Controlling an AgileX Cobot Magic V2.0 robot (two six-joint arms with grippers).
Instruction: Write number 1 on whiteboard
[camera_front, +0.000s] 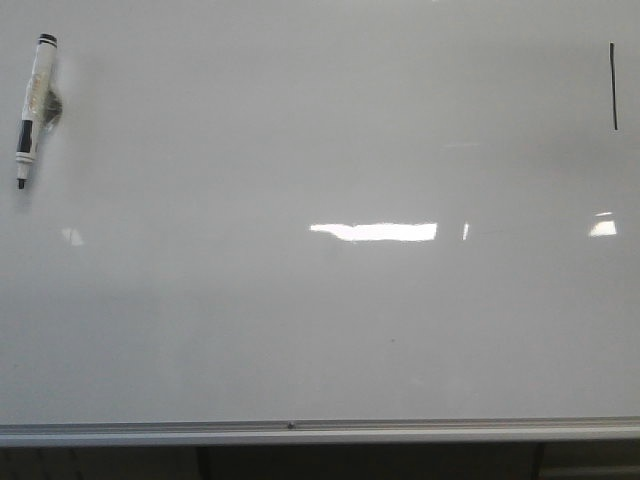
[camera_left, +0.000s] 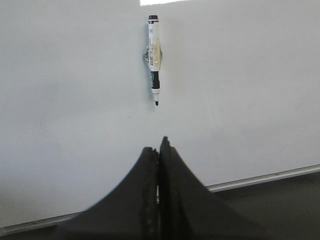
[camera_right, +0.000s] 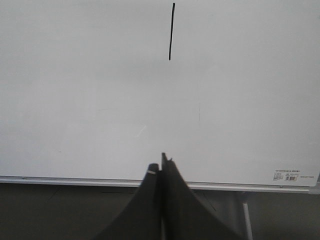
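The whiteboard fills nearly the whole front view, a glossy white sheet with bright light reflections and a silver-grey rim along its near edge; neither arm shows in that view. In the left wrist view the left gripper hangs over the near part of the board with its two dark fingers pressed together and nothing between them, the tips just inside the rim. Straight ahead of those tips, apart from them, lies the marker pen, white-bodied with black ends, its writing tip toward the gripper and its far end away. In the right wrist view the right gripper likewise has its fingers closed against each other, empty, the tips just inside the board's rim. Well ahead of it, almost in line with the fingertips, stands the number 1, a thin straight black stroke on the board, leaning very slightly. A small printed label sits at the board's corner beside this gripper.
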